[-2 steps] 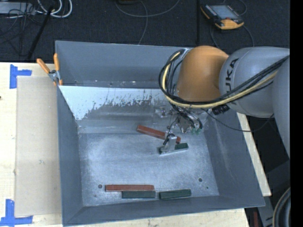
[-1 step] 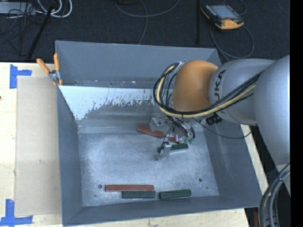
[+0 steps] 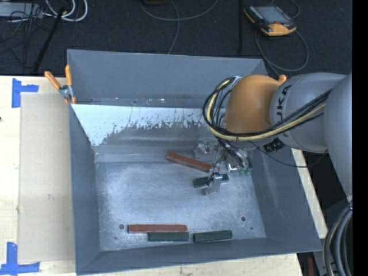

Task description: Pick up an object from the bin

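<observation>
Small dark-green block lying mid-bin.

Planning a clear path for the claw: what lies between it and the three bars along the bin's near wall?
Nothing. In the camera view, only bare grey bin floor separates the claw from the three bars.

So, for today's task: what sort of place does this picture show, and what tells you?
Most likely a robotics lab test cell. A KUKA arm with its gripper reaches into a grey metal bin that holds a few small bars, and loose cables lie behind it.
</observation>
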Action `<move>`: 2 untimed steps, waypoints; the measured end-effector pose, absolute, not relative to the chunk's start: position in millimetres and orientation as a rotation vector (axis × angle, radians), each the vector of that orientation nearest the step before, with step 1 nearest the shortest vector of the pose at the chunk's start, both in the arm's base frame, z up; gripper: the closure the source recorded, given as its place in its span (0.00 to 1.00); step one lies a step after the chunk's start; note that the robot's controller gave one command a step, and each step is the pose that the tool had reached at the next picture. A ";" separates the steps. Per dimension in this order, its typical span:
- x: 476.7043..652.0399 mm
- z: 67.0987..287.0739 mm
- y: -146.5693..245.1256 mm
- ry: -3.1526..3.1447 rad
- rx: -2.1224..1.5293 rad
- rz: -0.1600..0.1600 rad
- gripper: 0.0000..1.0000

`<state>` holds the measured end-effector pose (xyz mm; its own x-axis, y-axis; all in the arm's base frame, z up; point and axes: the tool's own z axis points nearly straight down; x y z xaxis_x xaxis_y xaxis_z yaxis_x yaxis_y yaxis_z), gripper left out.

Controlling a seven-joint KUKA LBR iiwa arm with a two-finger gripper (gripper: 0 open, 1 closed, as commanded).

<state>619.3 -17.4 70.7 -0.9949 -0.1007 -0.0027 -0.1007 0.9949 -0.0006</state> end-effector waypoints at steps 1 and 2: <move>618.9 70.0 -16.1 3.136 -0.158 0.001 1.00; 614.3 228.6 -21.9 3.086 -0.541 -0.002 1.00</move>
